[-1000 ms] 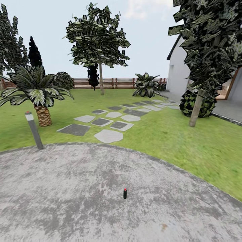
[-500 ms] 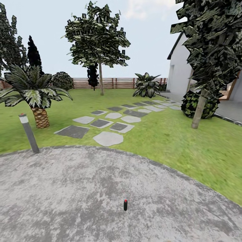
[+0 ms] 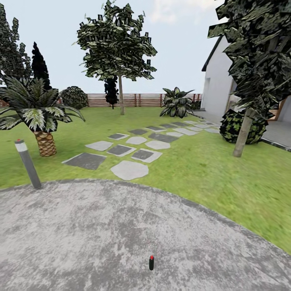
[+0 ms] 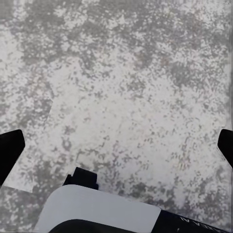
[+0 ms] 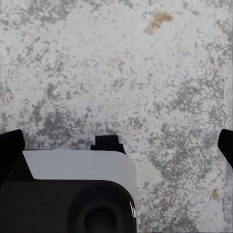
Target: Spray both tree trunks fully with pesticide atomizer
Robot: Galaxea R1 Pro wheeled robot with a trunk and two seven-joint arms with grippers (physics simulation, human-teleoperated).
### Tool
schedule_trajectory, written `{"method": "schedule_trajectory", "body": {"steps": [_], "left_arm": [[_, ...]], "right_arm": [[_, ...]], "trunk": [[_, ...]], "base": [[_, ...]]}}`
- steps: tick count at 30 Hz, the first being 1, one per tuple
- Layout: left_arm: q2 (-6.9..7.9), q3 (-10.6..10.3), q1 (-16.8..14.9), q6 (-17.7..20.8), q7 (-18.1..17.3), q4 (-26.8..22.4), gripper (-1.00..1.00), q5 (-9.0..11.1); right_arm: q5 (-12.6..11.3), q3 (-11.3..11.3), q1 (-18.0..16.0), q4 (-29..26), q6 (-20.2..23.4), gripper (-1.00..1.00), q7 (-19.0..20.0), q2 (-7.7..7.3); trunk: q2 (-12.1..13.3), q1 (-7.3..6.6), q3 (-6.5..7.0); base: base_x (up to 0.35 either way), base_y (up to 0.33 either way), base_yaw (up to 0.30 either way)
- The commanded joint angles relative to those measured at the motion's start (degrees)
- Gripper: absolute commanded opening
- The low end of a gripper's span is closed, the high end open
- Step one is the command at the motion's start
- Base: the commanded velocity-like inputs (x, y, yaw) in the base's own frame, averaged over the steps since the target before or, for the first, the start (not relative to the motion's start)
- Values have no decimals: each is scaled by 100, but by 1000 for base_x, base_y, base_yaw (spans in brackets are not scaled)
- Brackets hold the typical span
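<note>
Base rolling forward: pesticide atomizer [image 3: 151, 262] drawing nearer on concrete pad [image 3: 81, 234], trees [image 3: 119, 52] closer. Both grippers' jaws apart, empty. Pickup approaching.

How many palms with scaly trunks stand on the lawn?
1. The palm stands on the grass at the left, behind the grey post. Others may be hidden beyond the picture's edges.

Two trees [image 3: 120, 60] to spray, one atomizer [image 3: 151, 262].
</note>
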Motion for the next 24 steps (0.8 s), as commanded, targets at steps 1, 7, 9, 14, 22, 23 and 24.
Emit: {"method": "schedule_trajectory", "body": {"steps": [1,7,9,14,22,23,24], "left_arm": [[1,1,-4,-12,-48,8,100,57],[1,1,-4,-12,-48,8,100,57],[1,1,-4,-12,-48,8,100,57],[1,1,-4,-12,-48,8,100,57],[1,1,-4,-12,-48,8,100,57],[1,1,-4,-12,-48,8,100,57],[1,1,-4,-12,-48,8,100,57]], "right_arm": [[38,-37,-4,5,-20,100,-1,3],[38,-38,-4,5,-20,100,-1,3],[38,-37,-4,5,-20,100,-1,3],[38,-41,-4,5,-20,100,-1,3],[38,-40,-4,5,-21,100,-1,3],[38,-41,-4,5,-21,100,-1,3],[38,-39,-4,5,-21,100,-1,3]], "trunk": [[-3,3,-6],[-3,3,-6],[-3,3,-6],[-3,3,-6],[-3,3,-6],[-3,3,-6],[-3,3,-6]], "base": [[333,0,0],[333,0,0],[331,0,0],[199,0,0],[47,0,0],[32,0,0],[45,0,0]]}}
